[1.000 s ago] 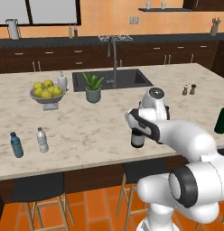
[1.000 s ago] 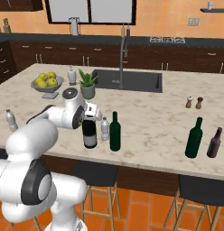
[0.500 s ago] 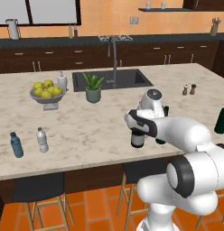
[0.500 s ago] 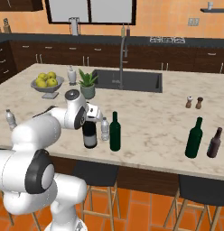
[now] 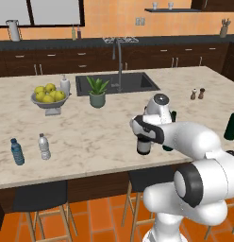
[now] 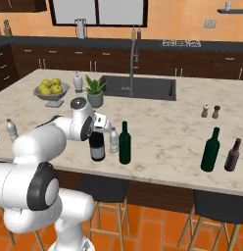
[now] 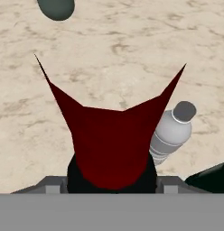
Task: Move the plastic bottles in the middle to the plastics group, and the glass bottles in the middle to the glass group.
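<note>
The tall black wine bottle with red foil neck [image 6: 97, 146] stands upright directly under the gripper [image 6: 96, 128] — jaw state hidden.

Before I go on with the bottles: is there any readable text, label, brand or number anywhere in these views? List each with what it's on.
No readable text in these views.
Wine bottle: pale label on its lower body, no lettering to make out.
Small clear bottle, slim green bottle, green bottle and brown bottle at the right: no print visible.
Blue bottle and clear bottle at the left: too small to tell.
</note>
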{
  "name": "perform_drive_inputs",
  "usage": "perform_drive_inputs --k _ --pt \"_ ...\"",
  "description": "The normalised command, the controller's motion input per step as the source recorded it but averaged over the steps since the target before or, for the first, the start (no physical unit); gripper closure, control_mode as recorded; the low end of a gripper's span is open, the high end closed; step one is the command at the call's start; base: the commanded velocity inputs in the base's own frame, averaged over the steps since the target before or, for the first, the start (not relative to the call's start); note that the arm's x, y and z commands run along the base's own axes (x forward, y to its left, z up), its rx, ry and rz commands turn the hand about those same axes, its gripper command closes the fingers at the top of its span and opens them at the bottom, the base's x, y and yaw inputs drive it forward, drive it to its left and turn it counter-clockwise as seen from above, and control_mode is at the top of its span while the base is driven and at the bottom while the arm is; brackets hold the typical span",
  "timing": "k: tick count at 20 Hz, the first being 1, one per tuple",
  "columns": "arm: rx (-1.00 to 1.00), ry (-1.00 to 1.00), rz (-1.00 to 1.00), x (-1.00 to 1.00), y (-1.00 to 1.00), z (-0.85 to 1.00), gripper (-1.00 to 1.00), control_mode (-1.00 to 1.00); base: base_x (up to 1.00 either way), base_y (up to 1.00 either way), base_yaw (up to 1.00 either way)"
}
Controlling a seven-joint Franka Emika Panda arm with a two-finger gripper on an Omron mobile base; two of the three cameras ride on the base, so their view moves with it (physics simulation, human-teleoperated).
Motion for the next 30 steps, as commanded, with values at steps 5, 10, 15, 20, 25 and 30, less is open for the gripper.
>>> perform_drive_inputs --k 5,10,15,20,25,30 --pt "0.00 0.00 0.00 -0.67 -0.13 0.00 1.00 -1.00 0.00 0.00 0.00" --pt "0.00 0.00 0.00 -0.91 -0.37 0.15 1.00 -1.00 0.00 0.00 0.00" --pt "0.00 0.00 0.00 -0.40 -0.71 0.28 1.00 -1.00 0.00 0.00 0.00" --pt "0.00 0.00 -0.01 -0.05 -0.99 0.21 1.00 -1.00 0.00 0.00 0.00" --pt "0.00 0.04 -0.03 0.01 -1.00 0.27 1.00 -1.00 0.00 0.00 0.00" --pt "0.00 0.05 -0.04 0.17 -1.00 0.30 1.00 -1.00 0.00 0.00 0.00"
